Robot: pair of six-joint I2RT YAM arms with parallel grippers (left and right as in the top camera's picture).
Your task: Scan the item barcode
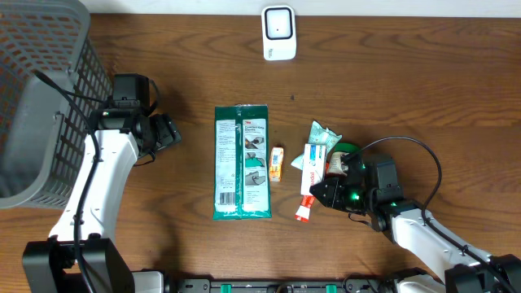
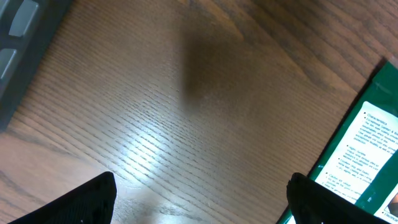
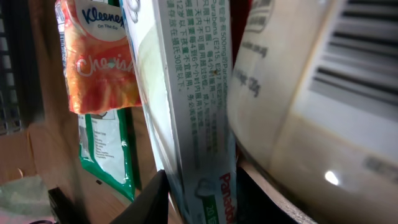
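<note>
Two-finger right claw, mostly closed, pinching medicine box

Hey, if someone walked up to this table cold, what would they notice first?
The big green pack lying mid-table draws the eye first, with the grey basket filling the far left corner. At lower right, the right gripper straddles a medicine box.
</note>
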